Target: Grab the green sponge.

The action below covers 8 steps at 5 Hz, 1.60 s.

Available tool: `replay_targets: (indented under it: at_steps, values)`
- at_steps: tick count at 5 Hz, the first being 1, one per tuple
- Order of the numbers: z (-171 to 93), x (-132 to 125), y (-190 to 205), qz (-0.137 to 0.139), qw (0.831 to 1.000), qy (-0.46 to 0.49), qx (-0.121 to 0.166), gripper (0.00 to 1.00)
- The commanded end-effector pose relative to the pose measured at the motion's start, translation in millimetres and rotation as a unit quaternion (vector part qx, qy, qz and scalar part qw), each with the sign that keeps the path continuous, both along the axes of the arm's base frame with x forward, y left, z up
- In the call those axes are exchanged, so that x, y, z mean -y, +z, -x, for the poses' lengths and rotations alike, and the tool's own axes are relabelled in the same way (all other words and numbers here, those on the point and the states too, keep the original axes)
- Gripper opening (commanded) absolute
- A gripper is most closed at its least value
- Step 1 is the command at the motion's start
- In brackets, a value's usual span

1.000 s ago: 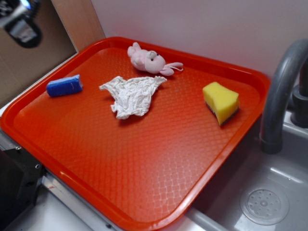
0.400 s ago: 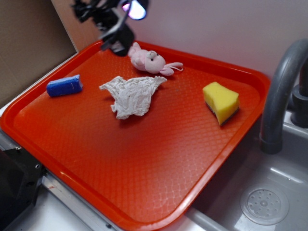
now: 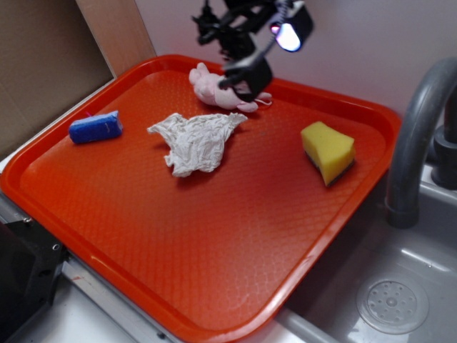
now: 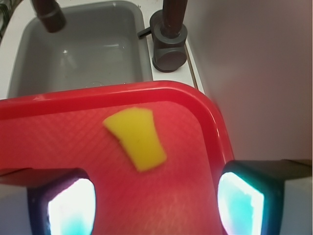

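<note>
The green sponge (image 3: 328, 151) is a chunky yellow foam block with a thin dark layer underneath. It lies on the right part of the red tray (image 3: 214, 236). In the wrist view the sponge (image 4: 137, 138) shows as a yellow wedge ahead of the jaws. My gripper (image 3: 243, 71) hangs in the air over the tray's back edge, above the pink toy and well left of the sponge. In the wrist view the gripper (image 4: 154, 203) is open and empty, with its two fingers wide apart.
A pink plush bunny (image 3: 214, 88) lies at the tray's back. A white wrinkly rag (image 3: 194, 141) lies mid-tray. A blue block (image 3: 95, 127) lies at the left. A grey faucet (image 3: 418, 136) and sink (image 3: 389, 300) stand to the right. A wall runs behind.
My gripper has travelled from the far upper left rightward along the tray's back edge, and now hangs above the pink bunny. The objects on the tray have not moved.
</note>
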<state>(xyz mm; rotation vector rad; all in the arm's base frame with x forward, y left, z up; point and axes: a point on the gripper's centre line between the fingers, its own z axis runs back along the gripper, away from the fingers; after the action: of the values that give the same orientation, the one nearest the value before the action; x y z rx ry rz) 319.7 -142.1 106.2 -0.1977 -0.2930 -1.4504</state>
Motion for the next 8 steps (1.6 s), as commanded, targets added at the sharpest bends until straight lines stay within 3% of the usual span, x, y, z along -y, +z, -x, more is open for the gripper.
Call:
replay_targets:
  at_steps: [1, 3, 6, 7, 8]
  values:
    - [11.7, 42.7, -12.3, -0.032, 0.998, -0.041, 0.028, 1.0]
    - [11.2, 57.6, -40.9, -0.074, 0.996, -0.044, 0.027, 1.0]
    - [26.7, 75.1, -69.2, -0.101, 0.991, -0.081, 0.011, 1.0]
    - [28.5, 74.6, -70.5, -0.101, 0.991, -0.081, 0.017, 0.0]
    - [32.0, 76.3, -70.3, -0.096, 0.991, -0.086, 0.015, 0.0]
